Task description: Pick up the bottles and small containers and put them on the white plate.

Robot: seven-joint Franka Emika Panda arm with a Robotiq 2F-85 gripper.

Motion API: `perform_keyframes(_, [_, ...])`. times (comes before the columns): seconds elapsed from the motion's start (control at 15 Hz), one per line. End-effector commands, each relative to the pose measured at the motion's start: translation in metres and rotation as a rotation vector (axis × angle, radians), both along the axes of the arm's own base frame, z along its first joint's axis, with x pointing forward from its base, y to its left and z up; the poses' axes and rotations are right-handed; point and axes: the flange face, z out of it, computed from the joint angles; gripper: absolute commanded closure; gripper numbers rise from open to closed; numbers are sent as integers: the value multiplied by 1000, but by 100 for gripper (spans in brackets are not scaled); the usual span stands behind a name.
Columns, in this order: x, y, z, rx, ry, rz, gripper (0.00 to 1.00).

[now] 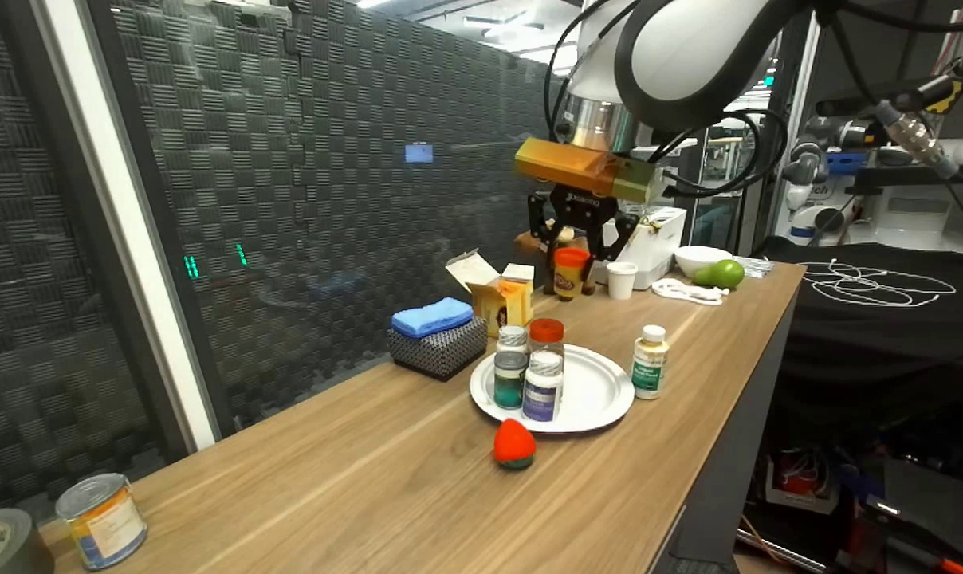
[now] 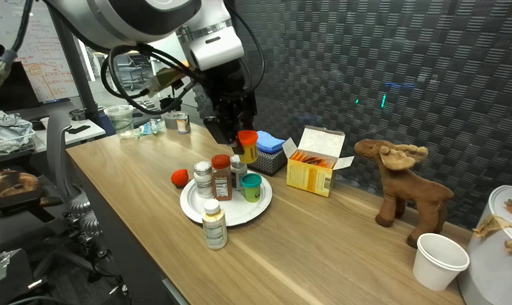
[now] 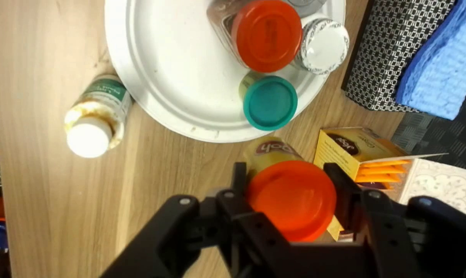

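Our claw [image 3: 285, 175] has its jaws partway apart, gripping a small yellow plastic tub [image 2: 249, 153] with an orange-red lid; we judge it lifted, near the round white plate [image 1: 597, 392], not yet over it. Crowding worries us most: a low approach could shove the green teal-lidded tub [image 3: 270, 103] into the red-capped spice jar [image 3: 267, 35] and topple both. Veering toward the plate's bare part, we might knock the white-capped cream bottle [image 2: 215, 226], upright on the desk [image 1: 402, 478] just beside it. On the near side, in an exterior view, sits a red strawberry-like piece [image 1: 514, 442].
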Motion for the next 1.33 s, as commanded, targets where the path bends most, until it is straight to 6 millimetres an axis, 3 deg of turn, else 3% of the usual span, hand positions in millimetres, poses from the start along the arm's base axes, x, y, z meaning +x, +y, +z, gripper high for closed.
perform_keyframes(0.0, [0, 0, 4, 43, 29, -62, 73])
perform_keyframes(0.4, [-4, 0, -13, 157, 88, -136, 73])
perform_keyframes(1.27, [-6, -1, -83, 157, 244, -238, 73])
